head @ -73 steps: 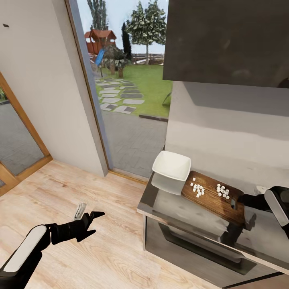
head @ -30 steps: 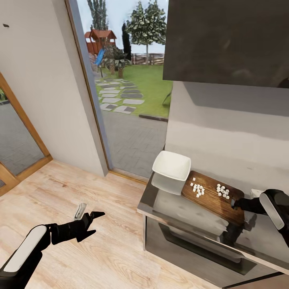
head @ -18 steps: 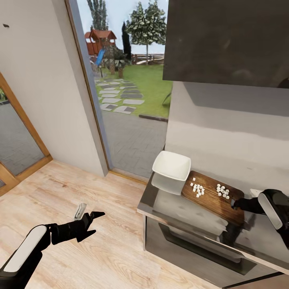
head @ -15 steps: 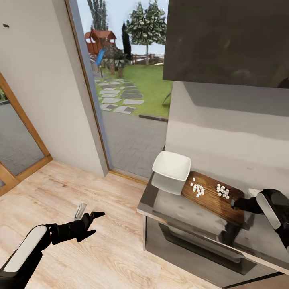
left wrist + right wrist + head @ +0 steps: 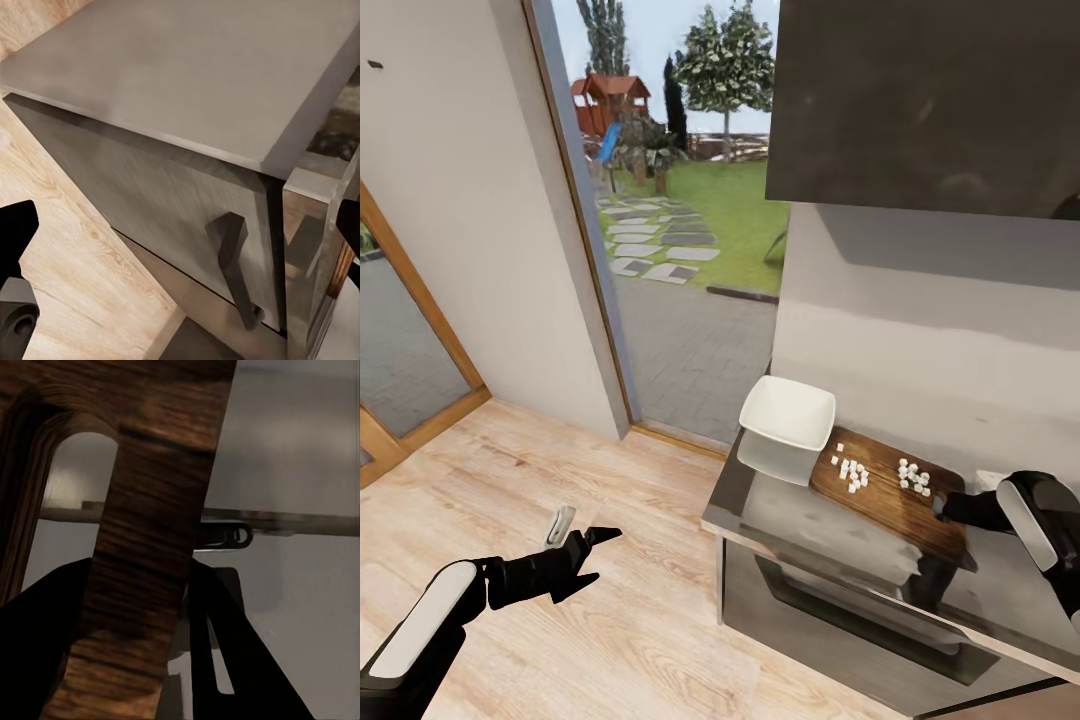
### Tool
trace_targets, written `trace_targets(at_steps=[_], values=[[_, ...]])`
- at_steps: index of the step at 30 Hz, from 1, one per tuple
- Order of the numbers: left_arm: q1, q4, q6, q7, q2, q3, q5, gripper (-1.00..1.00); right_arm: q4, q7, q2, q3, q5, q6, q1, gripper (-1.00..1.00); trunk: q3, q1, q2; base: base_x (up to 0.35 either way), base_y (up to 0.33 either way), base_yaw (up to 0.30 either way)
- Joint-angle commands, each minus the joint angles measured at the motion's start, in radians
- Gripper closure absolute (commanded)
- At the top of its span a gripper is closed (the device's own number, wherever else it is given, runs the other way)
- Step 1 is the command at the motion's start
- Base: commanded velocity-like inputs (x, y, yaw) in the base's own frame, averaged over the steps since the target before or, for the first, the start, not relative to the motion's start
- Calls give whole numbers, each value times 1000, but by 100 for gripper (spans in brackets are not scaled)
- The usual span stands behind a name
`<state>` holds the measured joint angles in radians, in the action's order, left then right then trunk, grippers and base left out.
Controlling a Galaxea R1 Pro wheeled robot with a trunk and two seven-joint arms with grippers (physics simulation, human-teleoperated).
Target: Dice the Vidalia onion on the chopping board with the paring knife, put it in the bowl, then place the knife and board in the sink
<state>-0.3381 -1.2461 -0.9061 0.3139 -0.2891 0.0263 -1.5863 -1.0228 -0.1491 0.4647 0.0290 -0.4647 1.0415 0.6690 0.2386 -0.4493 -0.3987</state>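
Dark wood board [image 5: 890, 492], lower right, is clamped at its handle end by the right tool [image 5: 952, 507]; tilt it carelessly and the onion cubes [image 5: 850, 471] spill past the bowl [image 5: 788, 413]. Left tool [image 5: 582, 557] hangs spread, empty.

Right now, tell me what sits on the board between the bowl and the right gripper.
In the head view, two clusters of diced onion lie on the chopping board, between the bowl and the right gripper clamped on its handle end.

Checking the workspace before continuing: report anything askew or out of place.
The chopping board sits askew on the countertop, its handle end pinched by the right gripper. The diced onion is on the board, not in the bowl.
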Motion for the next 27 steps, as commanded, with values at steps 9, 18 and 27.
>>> trace_targets(at_steps=[9,18,27], values=[[-1,-1,0,10,-1,1,-11,-100,1,-10,0,0,-9,6,0,100,2,-1,-2,0,0,0],[-1,-10,-1,-14,0,-1,-13,-100,2,-10,2,-2,-9,6,0,100,2,-1,-2,0,0,0],[-1,-4,3,-20,2,3,-10,-100,3,-10,2,-2,-8,6,0,100,2,-1,-2,0,0,0]])
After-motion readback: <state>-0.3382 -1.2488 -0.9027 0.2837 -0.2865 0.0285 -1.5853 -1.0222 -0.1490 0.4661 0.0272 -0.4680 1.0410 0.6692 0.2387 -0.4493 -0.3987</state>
